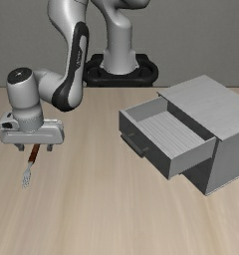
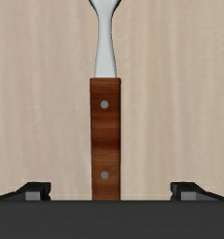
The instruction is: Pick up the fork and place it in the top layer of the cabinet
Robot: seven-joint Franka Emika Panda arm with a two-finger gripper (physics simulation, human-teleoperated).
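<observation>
Tabletop [image 1: 102,214]: pale wood-look boards with fine, straight grain, flat and matte, running up to a plain grey backdrop.
Fork [image 1: 31,166]: a slim piece with a straight, flat-sided handle of reddish-brown wood that shows darker streaks and two small round metal rivets. A smooth, pale metal neck narrows out of the handle and widens again toward the tines.
Fork position: on the tabletop at the exterior view's left, directly beneath the end effector and well apart from the cabinet, with its tines pointing away from the robot's base.
End effector [image 1: 32,146]: a light grey, boxy palm with two short dark fingers. Its fingers are spread wide, and in the wrist view the fingertips [image 2: 35,190] stand clear on either side of the handle with bare tabletop showing between each one and the wood. It grips nothing.
Arm [image 1: 70,62]: glossy white and grey rounded links, bent down from a dark, flat base plate [image 1: 141,72].
Cabinet [image 1: 219,125]: a plain grey box with sharp edges and a smooth top, at the exterior view's right.
Top drawer [image 1: 169,131]: pulled out toward the fork's side, a shallow open tray with a lighter, faintly ribbed floor and a dark bar handle on its front.
</observation>
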